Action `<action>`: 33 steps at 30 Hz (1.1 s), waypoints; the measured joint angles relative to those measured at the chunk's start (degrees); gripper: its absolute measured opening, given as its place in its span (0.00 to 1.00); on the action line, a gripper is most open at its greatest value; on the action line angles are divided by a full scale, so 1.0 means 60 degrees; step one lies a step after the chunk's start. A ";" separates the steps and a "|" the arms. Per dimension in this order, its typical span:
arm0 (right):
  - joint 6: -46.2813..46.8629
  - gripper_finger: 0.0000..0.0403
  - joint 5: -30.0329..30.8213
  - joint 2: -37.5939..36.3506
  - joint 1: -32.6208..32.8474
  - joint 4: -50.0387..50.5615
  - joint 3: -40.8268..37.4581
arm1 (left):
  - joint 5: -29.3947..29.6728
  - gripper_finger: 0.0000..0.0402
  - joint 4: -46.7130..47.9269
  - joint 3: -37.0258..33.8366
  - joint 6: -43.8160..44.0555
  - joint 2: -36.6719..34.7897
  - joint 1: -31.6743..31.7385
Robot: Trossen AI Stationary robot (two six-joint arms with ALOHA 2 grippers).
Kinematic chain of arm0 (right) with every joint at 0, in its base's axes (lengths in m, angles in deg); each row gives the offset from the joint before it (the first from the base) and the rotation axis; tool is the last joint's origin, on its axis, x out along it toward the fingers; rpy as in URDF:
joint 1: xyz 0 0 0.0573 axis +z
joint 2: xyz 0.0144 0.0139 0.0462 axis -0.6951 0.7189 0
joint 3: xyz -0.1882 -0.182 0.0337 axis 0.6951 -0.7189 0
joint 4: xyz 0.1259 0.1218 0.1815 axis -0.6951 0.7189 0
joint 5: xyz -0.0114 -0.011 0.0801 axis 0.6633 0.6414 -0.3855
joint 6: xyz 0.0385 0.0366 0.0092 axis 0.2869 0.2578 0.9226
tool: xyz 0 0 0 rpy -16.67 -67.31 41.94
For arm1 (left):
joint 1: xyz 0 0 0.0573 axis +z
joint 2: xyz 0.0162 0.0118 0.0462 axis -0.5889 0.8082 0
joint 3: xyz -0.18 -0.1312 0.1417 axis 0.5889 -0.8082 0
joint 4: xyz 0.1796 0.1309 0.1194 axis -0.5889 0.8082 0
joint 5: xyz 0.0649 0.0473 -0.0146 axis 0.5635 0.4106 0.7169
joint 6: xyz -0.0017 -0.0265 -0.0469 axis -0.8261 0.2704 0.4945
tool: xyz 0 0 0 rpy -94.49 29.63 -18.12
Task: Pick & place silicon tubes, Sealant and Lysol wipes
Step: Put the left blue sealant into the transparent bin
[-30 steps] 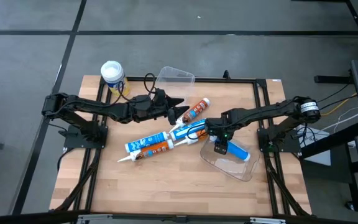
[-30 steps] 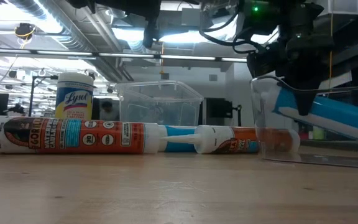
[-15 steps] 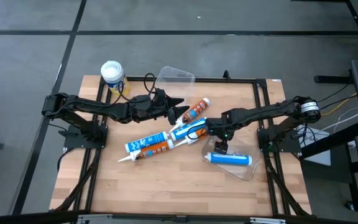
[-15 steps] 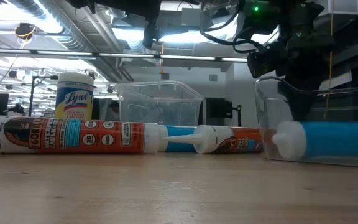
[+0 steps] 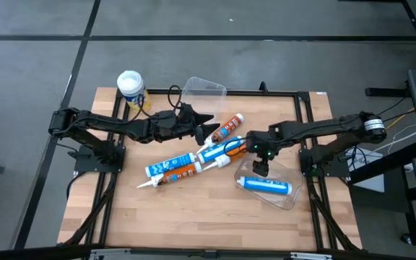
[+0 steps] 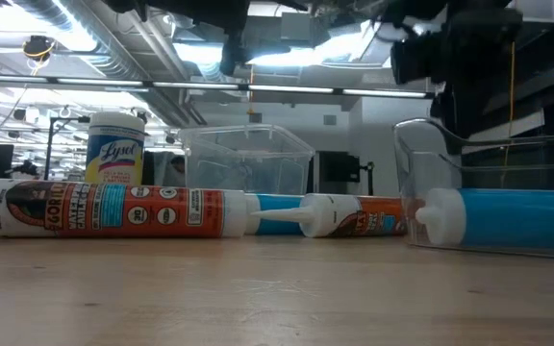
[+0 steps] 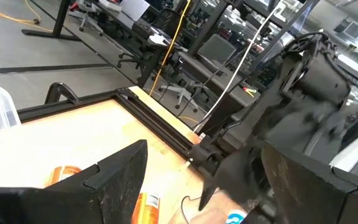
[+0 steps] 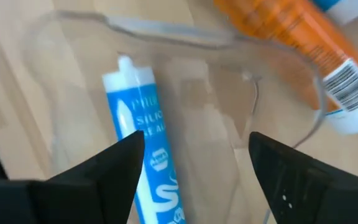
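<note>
Your right hand [image 5: 261, 169] is hanging just above the clear bin [image 5: 289, 201] on the right side of the counter [image 5: 193, 209], fingers spread and holding nothing. The blue tube [image 5: 266, 186] lies flat inside that bin, white tip pointing toward the middle of the counter. Your left hand [image 5: 206, 123] sits near the counter's center, fingers apart and empty, well above 1 orange tube [image 5: 227, 128]. 2 more tubes [image 5: 175, 167] lie crossed just below that tube, with 2 others next to them. The wipes can [image 5: 131, 89] stands upright at the back left corner, well apart from both hands, and a second clear bin [image 5: 203, 92] sits at the back edge.
</note>
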 joint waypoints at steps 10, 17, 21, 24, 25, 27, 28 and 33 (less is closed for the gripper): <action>0.0334 0.72 0.1133 -0.1881 0.0000 -0.1105 0.0011 | -0.1161 0.77 0.1119 0.0000 -0.0532 0.0000 -0.0064; 0.0336 0.72 0.1494 -0.2857 0.0000 -0.1465 0.0011 | -0.2044 0.74 0.2601 0.0115 -0.0997 -0.0117 -0.0313; 0.0336 0.72 0.1510 -0.3087 0.0000 -0.1435 0.0011 | -0.2029 0.70 0.5496 0.0884 -0.1159 -0.0208 -0.0476; 0.0320 0.72 0.1510 -0.3112 0.0000 -0.1399 0.0007 | -0.2041 0.68 0.7618 0.1524 -0.1253 -0.0211 -0.0635; 0.0311 0.72 0.1510 -0.3112 0.0000 -0.1390 0.0007 | -0.2042 0.68 0.8236 0.1677 -0.1253 -0.0211 -0.0673; 0.0289 0.72 0.1510 -0.3112 0.0000 -0.1330 0.0004 | -0.2040 0.68 0.9199 0.1856 -0.1246 -0.0211 -0.0777; 0.0287 0.72 0.1510 -0.3112 0.0000 -0.1313 0.0001 | -0.2040 0.68 0.9667 0.1921 -0.1207 -0.0211 -0.0826; 0.0276 0.72 0.1510 -0.3112 0.0000 -0.1299 0.0000 | -0.2177 0.69 1.1612 0.2109 -0.0614 -0.0211 -0.1037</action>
